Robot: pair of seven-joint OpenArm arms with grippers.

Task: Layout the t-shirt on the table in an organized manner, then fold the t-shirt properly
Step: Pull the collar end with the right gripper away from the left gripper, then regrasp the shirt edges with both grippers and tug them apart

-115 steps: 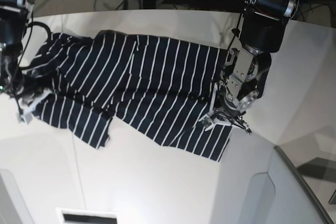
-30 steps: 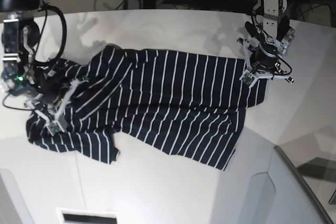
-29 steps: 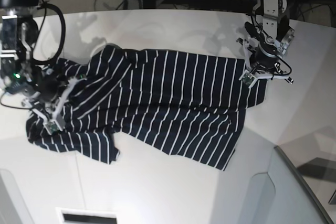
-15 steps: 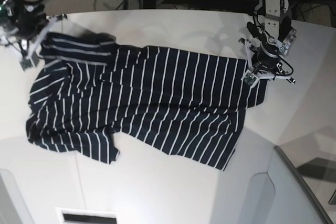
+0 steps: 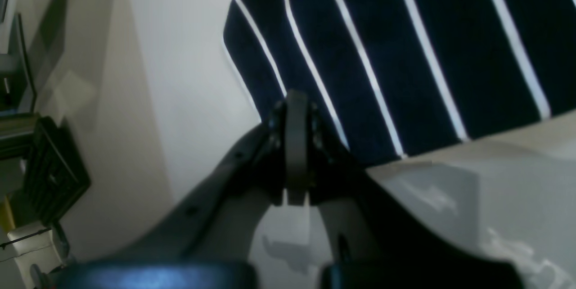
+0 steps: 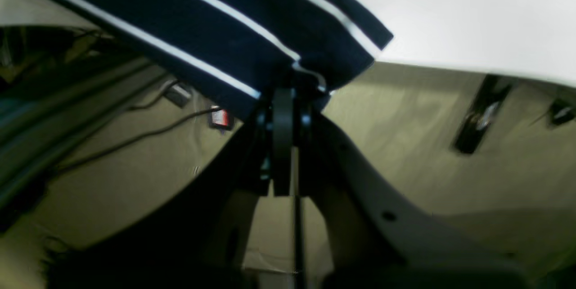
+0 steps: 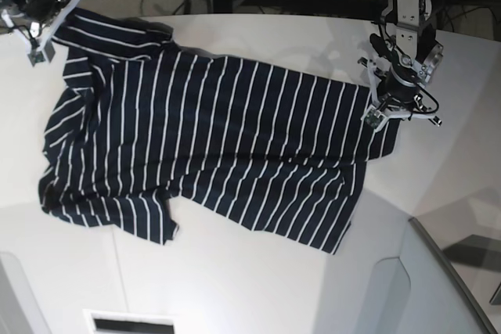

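While you look down from above, your t-shirt (image 7: 211, 146) lies spread across the table (image 7: 250, 271); your right gripper (image 7: 43, 25) pinches its far corner near the table's edge; your left gripper (image 7: 383, 111) is closed tight on the other end.

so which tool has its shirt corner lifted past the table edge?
The right tool, at the base view's top left: its corner of the t-shirt hangs over floor and cables. The left tool pinches cloth over the table.
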